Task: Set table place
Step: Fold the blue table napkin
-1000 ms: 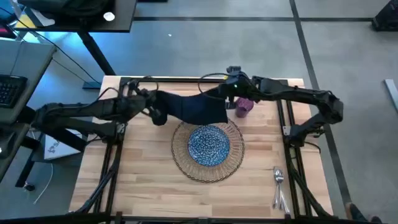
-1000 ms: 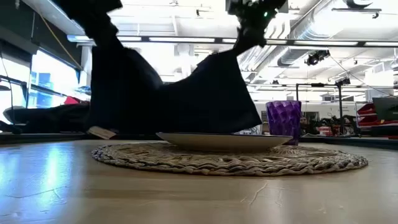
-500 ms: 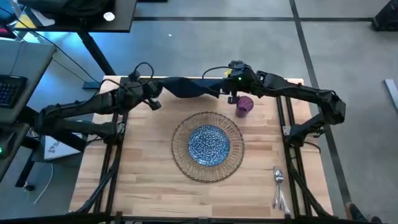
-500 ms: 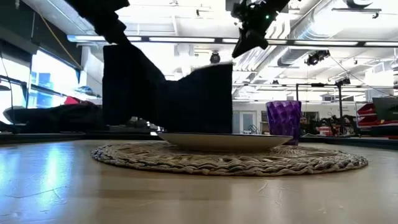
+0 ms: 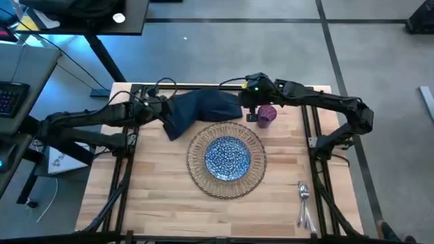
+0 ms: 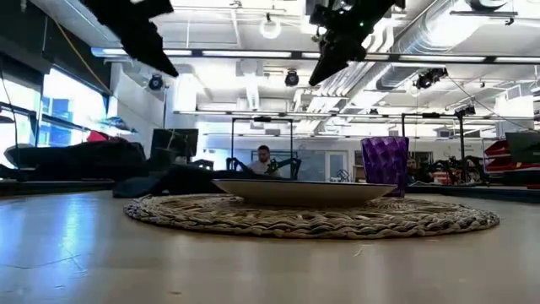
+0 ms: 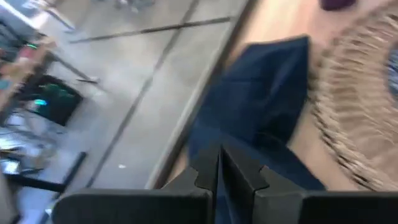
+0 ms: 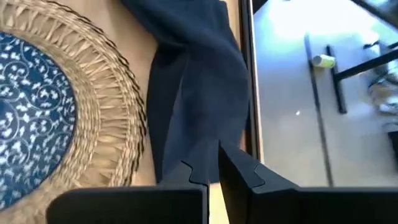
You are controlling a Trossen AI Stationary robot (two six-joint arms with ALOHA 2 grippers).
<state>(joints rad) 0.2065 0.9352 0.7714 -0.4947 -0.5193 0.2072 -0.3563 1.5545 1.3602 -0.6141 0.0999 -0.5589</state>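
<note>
Table [image 5: 156, 196]: light wood strips, black rail frame. Wicker mat [image 5: 196, 173] flat at centre, blue-white speckled plate [image 5: 227, 157] on it. Navy napkin [image 5: 200, 108] lies crumpled between both grippers. Purple cup [image 5: 267, 115] upright just beside the right gripper. Cutlery [image 5: 303, 203] well apart.

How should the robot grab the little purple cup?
Probably around its faceted side wall, near the middle, with the jaws coming in from the robot's right. The purple cup stands upright with that side free, while the wicker mat lies close on its other side.
</note>
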